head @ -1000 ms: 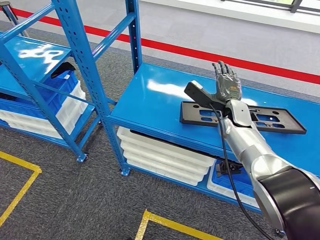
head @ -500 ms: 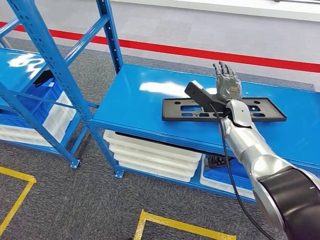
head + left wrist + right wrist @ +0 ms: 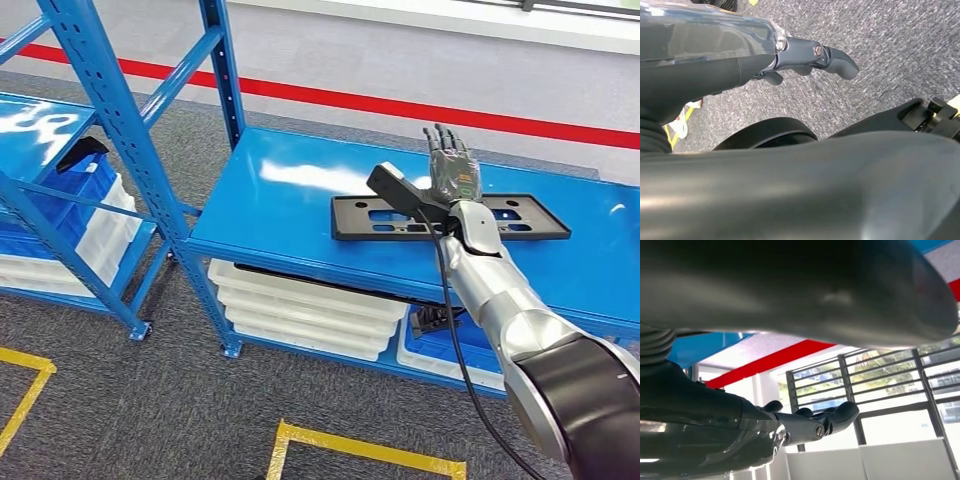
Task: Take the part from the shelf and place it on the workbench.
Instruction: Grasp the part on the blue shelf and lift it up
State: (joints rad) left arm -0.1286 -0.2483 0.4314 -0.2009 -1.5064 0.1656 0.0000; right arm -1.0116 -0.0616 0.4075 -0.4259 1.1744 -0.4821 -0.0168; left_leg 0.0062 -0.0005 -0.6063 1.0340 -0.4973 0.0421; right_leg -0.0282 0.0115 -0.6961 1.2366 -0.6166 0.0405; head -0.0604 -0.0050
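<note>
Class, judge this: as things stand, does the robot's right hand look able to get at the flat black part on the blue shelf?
Probably yes: the right hand is raised, fingers spread, right above the black part, with nothing between them on the shelf.

I count one black part (image 3: 450, 217) lying flat on my blue shelf (image 3: 302, 215). Below it sits one stack of white trays (image 3: 306, 305), four that I can make out. One raised right hand (image 3: 453, 170) is mine.
</note>
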